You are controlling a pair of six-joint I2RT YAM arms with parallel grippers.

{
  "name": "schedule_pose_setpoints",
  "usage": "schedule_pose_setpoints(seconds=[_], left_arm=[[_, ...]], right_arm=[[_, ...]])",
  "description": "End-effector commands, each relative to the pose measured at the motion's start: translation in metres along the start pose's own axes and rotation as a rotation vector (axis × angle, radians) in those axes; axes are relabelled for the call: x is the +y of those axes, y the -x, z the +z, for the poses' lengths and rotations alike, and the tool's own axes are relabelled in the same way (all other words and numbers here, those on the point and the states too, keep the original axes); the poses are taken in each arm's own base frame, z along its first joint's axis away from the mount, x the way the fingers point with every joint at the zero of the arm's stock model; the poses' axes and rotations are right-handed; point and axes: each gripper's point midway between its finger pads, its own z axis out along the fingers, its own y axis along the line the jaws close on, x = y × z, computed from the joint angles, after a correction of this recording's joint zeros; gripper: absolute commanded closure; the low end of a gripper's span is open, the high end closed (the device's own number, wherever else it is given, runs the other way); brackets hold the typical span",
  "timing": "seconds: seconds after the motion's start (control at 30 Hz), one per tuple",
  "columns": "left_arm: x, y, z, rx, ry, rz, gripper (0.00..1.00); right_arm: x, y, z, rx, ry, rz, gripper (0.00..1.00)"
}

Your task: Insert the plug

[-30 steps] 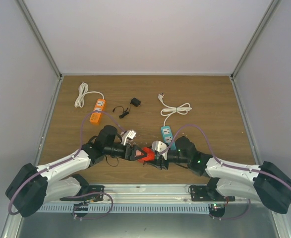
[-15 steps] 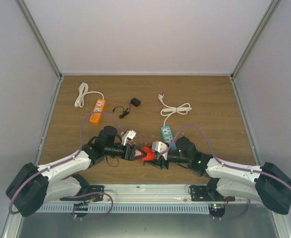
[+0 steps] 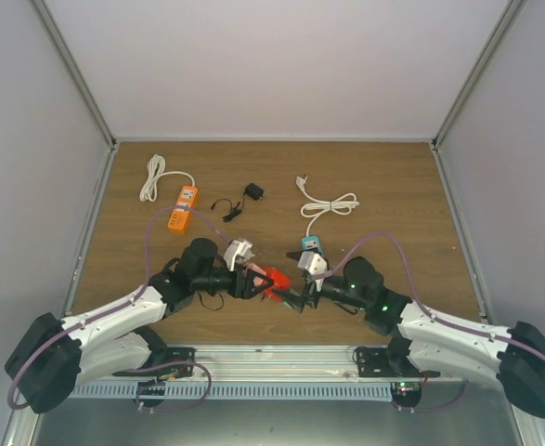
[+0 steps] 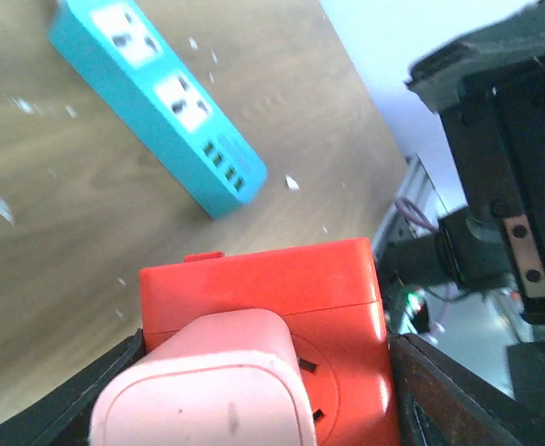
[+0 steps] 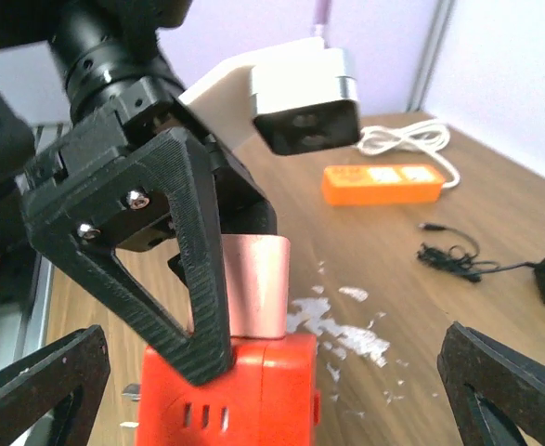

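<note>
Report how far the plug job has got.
Done, it seems: the pink plug sits flush in the red socket block. In hand: the left gripper grips the plug, carrying both; the right gripper is open, clear of the block. Left: probably only setting the pair down and letting go.

Two long plastic power strips: the orange power strip (image 3: 183,207) toward the far left corner, the teal power strip (image 4: 151,102) mid-bench. Two coiled cords: the far-left white cord (image 3: 151,177), the far-edge white cord (image 3: 332,204). One black wall charger (image 3: 253,191). One red plastic socket cube (image 3: 274,279). One pale pink plug (image 4: 207,386).
</note>
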Motion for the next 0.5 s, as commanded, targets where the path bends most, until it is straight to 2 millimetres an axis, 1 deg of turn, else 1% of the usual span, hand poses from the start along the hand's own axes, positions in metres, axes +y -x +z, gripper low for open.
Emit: schedule_pose_setpoints(seconds=[0.0,0.1,0.17,0.3,0.47], left_arm=[[-0.01,0.047,-0.02,-0.252,0.066,0.156,0.99],[-0.005,0.056,-0.029,-0.358,0.125,0.187,1.0],[-0.003,0.059,-0.032,-0.411,0.156,0.217,1.0],[-0.009,0.068,-0.039,-0.538,0.184,0.329,1.0],[-0.016,0.075,-0.051,-0.678,0.204,0.478,1.0]], right_arm=[[-0.017,0.022,-0.019,-0.115,-0.117,0.092,0.0],[-0.032,0.034,-0.032,-0.173,-0.186,0.222,0.0],[-0.044,0.036,-0.035,-0.17,-0.231,0.34,0.01],[-0.06,0.023,-0.029,-0.094,-0.271,0.551,0.0],[-0.067,0.016,-0.027,-0.073,-0.233,0.736,0.0]])
